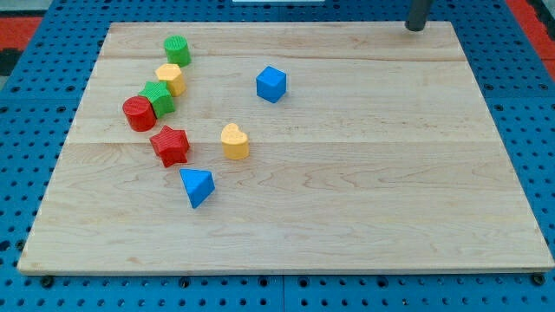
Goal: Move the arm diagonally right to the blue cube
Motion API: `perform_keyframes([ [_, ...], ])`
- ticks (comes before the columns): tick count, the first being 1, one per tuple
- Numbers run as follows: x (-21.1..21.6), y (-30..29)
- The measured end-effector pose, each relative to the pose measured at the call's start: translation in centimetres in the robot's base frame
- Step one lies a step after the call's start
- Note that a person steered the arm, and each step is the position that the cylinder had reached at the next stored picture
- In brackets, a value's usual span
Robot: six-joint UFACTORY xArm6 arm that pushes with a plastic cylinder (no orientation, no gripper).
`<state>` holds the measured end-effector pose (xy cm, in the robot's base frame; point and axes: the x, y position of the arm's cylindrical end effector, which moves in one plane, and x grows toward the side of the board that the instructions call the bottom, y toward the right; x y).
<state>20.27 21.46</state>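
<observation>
The blue cube sits on the wooden board, above the middle and a little to the left. My tip is at the view's top right, at the board's far edge. It stands well to the right of the blue cube and somewhat above it, touching no block.
On the left stand a green cylinder, a yellow block, a green block, a red cylinder and a red star. A yellow heart and a blue triangle block lie nearer the middle.
</observation>
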Motion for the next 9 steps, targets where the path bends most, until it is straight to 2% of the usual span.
perform_keyframes([
  [3, 0.0, -6.7],
  [7, 1.2, -5.8],
  [8, 2.8, -5.8],
  [9, 7.4, -11.6],
])
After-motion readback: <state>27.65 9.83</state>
